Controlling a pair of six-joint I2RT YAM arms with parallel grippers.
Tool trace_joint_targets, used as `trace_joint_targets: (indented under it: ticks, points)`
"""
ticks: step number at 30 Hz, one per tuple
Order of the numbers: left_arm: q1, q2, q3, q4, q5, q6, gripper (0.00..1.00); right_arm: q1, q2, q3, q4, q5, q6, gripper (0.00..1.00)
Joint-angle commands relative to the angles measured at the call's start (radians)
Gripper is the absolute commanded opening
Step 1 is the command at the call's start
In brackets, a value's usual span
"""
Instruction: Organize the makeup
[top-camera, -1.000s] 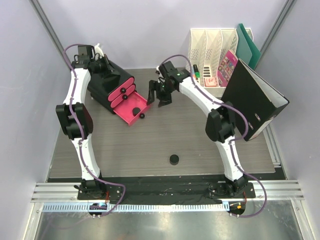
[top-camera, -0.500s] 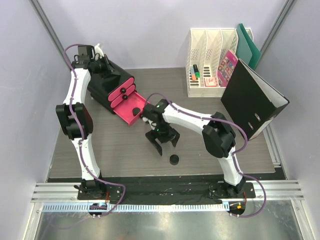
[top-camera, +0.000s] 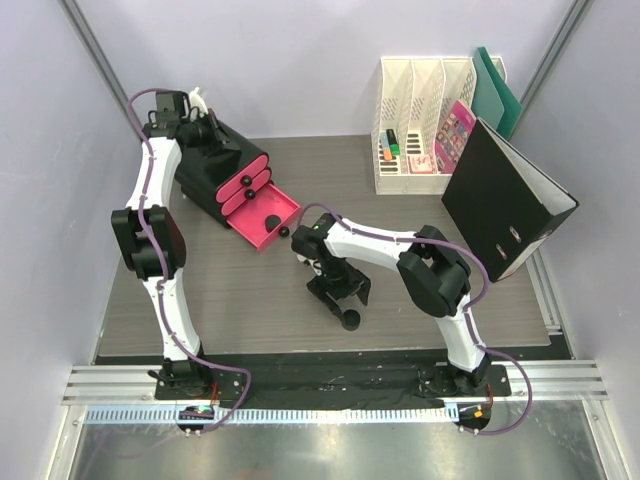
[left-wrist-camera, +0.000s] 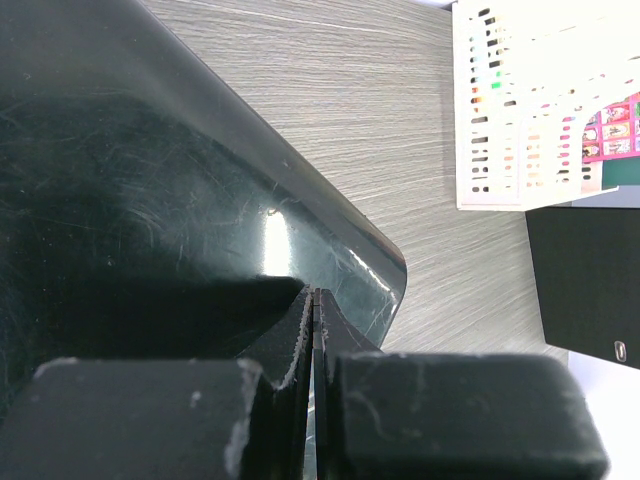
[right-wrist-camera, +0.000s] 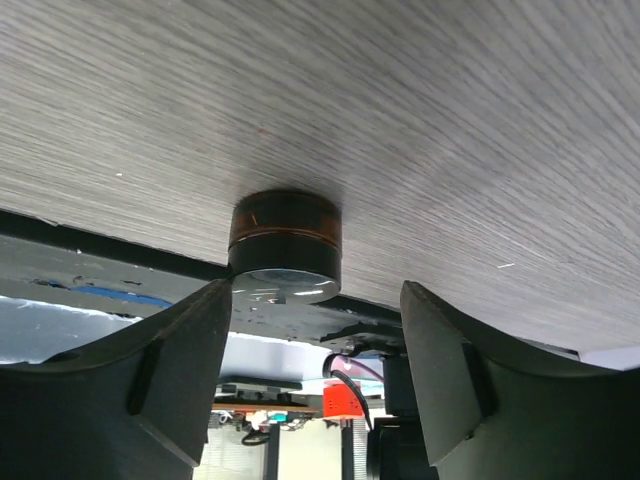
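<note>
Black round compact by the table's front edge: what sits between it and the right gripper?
Nothing. The right wrist view shows the compact on bare table just beyond the open right gripper, no item between.

table top (right-wrist-camera: 420, 120): grey wood-grain, matt, finely streaked
black box (left-wrist-camera: 130, 200): glossy black plastic, fine scratches, bright glare
round compact (right-wrist-camera: 285, 235): shiny black, amber sheen on its side
right gripper fingers (right-wrist-camera: 170, 370): matt black plastic, smooth
left gripper pads (left-wrist-camera: 450, 410): dull black, scuffed, speckled

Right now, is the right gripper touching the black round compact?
Cannot tell. In the right wrist view the black round compact sits clear of one finger of the right gripper, but its edge meets the other fingertip.
</note>
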Motion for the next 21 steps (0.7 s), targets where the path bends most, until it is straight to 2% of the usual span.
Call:
trace_joint_targets:
  ticks: [1,6,12,21]
  points:
    - [-0.008,0.183,-0.144,-0.383,-0.227,0.1,0.0,0.007,-0.023,-0.007,0.019,-0.007,-0.006,0.69]
    - [-0.009,0.183,-0.146,-0.384,-0.224,0.1,0.0,0.007,-0.006,-0.002,0.005,-0.033,-0.018,0.67]
    - [-0.008,0.18,-0.149,-0.383,-0.227,0.102,0.0,0.007,0.012,0.006,-0.009,-0.051,-0.018,0.73]
    - [-0.008,0.174,-0.167,-0.381,-0.231,0.105,0.0,0.033,-0.014,0.016,0.019,-0.07,0.004,0.72]
